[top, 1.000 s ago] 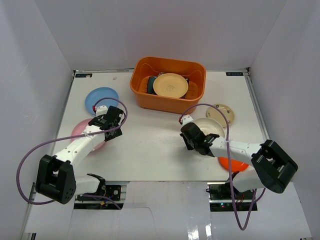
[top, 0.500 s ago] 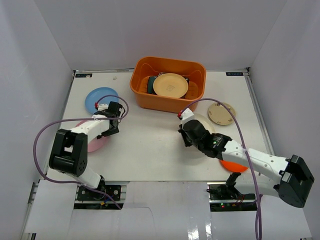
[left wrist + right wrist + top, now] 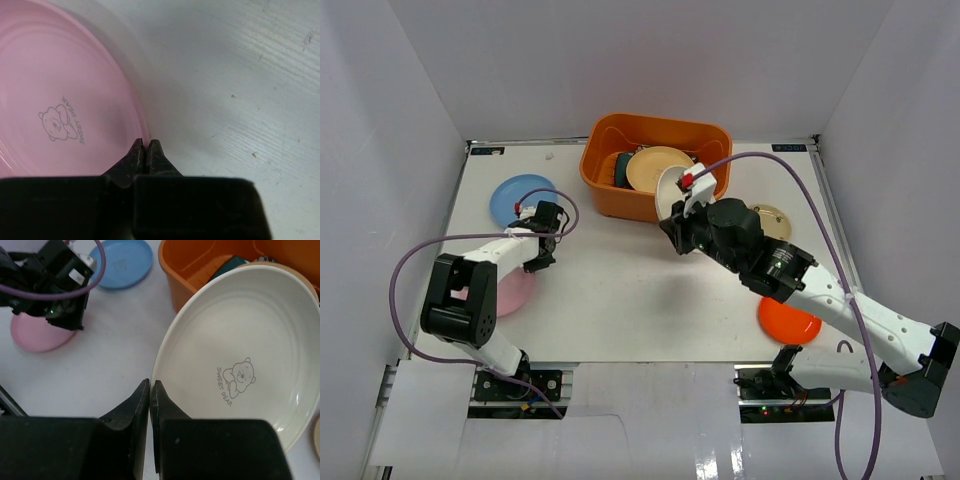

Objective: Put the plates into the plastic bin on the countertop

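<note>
"SWEET DEAR" printed on the pink plate (image 3: 65, 95), the same words on the cream plate (image 3: 240, 340)

You've got the orange plastic bin (image 3: 620, 205) at the far side of the countertop (image 3: 620, 310), w/ pale yellow plate (image 3: 658, 168) & teal square plate (image 3: 618, 168) inside. Cream plate (image 3: 669, 190), bear print, is tilted up at the bin's near rim. Blue plate (image 3: 520, 197) lies left of bin, pink plate (image 3: 505, 292) front-left, tan plate (image 3: 776, 222) right, orange plate (image 3: 790, 320) front-right, all flat.
</note>
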You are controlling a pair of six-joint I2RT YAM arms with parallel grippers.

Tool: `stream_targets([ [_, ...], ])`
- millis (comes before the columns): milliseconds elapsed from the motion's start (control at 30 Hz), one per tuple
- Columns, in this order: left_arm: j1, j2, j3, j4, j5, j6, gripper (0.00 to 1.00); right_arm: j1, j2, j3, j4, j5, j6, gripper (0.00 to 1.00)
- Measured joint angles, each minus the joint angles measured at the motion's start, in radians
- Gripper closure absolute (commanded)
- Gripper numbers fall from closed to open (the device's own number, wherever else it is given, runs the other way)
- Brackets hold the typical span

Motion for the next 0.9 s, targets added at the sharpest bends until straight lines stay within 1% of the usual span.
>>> stream_targets([
  [100,0.000,-0.019,-0.013,-0.002,0.027,0.015,1.00,0.000,0.049,0.088,0.016,-0.003,-0.027,0.92],
  [200,-0.002,-0.069,-0.035,-0.002,0.066,0.025,1.00,-0.007,0.141,0.203,0.039,0.011,-0.092,0.92],
  [333,-0.011,-0.182,-0.066,-0.004,0.122,0.025,1.00,-0.040,0.326,0.360,0.105,0.038,-0.226,0.92],
  [500,-0.047,-0.330,-0.106,0.011,0.193,0.018,1.00,-0.126,0.576,0.513,0.140,-0.001,-0.346,0.92],
  [633,-0.077,-0.408,-0.124,0.022,0.254,0.021,1.00,-0.196,0.776,0.640,0.144,-0.047,-0.394,0.92],
  [733,-0.092,-0.448,-0.124,0.031,0.280,0.026,1.00,-0.235,0.897,0.721,0.142,-0.072,-0.410,0.92],
  [900,-0.101,-0.537,-0.122,0.037,0.332,0.028,1.00,-0.261,1.052,0.825,0.141,-0.080,-0.423,0.92],
])
